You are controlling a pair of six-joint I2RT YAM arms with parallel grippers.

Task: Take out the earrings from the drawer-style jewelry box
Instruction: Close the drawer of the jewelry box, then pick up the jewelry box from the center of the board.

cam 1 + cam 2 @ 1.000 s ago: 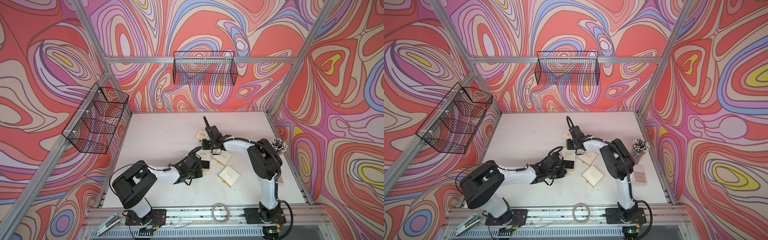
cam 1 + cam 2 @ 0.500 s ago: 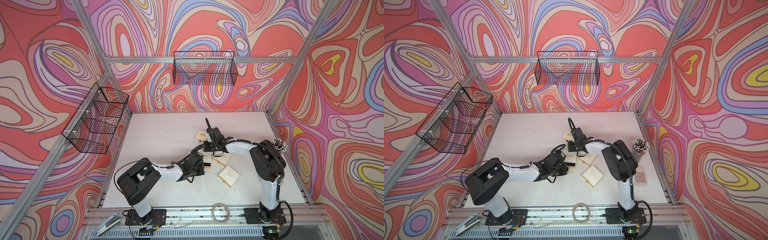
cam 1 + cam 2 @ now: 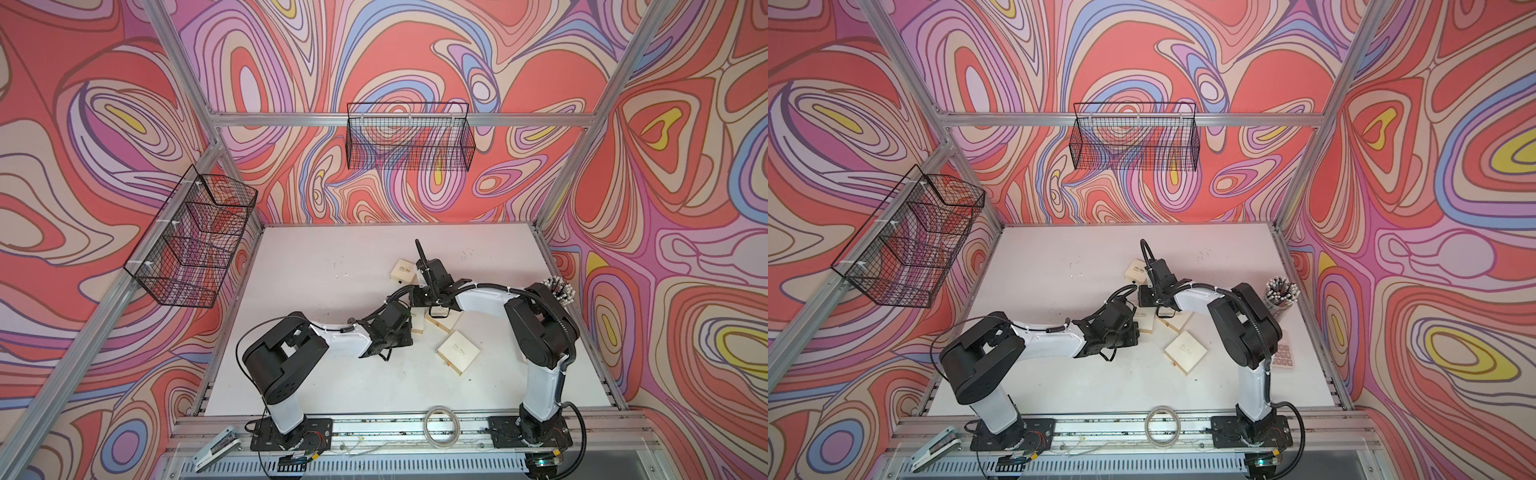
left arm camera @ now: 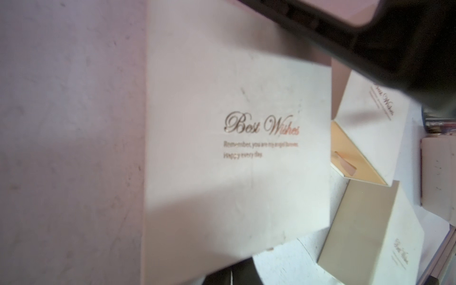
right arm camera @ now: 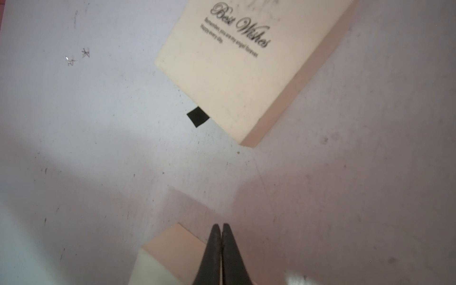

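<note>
Four cream boxes (image 3: pixel 458 351) are counted on the white table (image 3: pixel 332 374) in both top views. One far box (image 3: pixel 403 270) is set apart, and three are clustered between the two arms.

Two earrings (image 5: pixel 85 52) are counted in the right wrist view. They are tiny silvery star shapes, laid side by side on bare table, outside every box and well apart from the far box. In the top views they are seen only as pale specks to the left of that box.

One black tab (image 5: pixel 198 116) is seen sticking out from the far box's edge.

The right gripper (image 5: pixel 221 228) is held over a corner of a clustered box, its jaws clenched together with nothing between them. The left gripper (image 3: pixel 403 330) is placed at the edge of another clustered box. Its jaws are shut tight, and no grasped thing is seen.

Two wire baskets (image 3: pixel 409 141) are hung on the walls. One cup of black white-tipped sticks (image 3: pixel 1282 291) is stood at the table's right edge. One tape ring (image 3: pixel 442 419) is laid on the front rail.
</note>
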